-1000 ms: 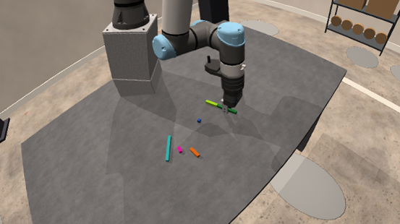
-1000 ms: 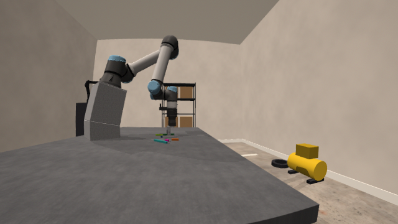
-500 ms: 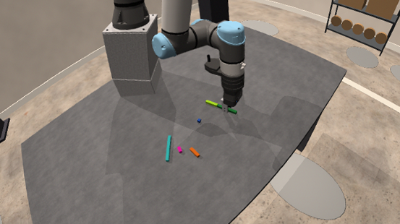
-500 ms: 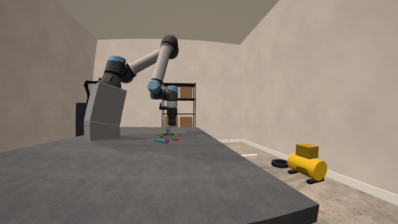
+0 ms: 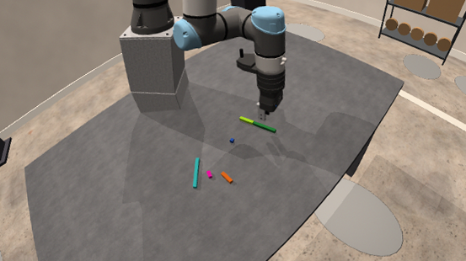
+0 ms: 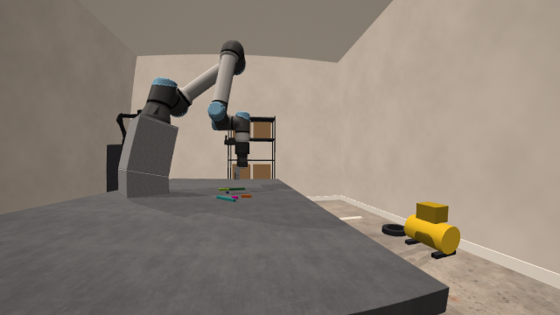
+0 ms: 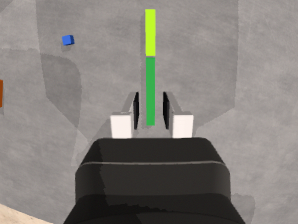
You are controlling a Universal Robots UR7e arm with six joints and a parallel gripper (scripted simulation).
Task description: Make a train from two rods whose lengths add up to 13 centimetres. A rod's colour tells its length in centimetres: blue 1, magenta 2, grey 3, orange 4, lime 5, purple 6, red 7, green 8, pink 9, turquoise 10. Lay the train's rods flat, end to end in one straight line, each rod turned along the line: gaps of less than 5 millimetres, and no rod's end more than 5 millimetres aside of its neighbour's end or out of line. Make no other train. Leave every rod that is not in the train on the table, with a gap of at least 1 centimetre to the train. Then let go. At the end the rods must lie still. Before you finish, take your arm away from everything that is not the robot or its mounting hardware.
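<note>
A lime rod (image 5: 246, 120) (image 6: 223, 189) (image 7: 150, 32) and a green rod (image 5: 265, 127) (image 6: 237, 189) (image 7: 150, 90) lie flat on the table, end to end in one straight line, with no gap visible between their facing ends. My gripper (image 5: 264, 118) (image 6: 239, 178) (image 7: 150, 103) is open and empty. It hangs above the green rod's outer half, with one finger to each side of the rod in the wrist view, and the rod lies on the table below the fingertips.
A blue rod (image 5: 231, 140) (image 6: 227, 192) (image 7: 68, 40) lies apart from the line of two. Farther off lie a turquoise rod (image 5: 196, 172) (image 6: 226, 199), a magenta rod (image 5: 209, 174) (image 6: 234, 197) and an orange rod (image 5: 226, 177) (image 6: 246, 196) (image 7: 1, 93).
</note>
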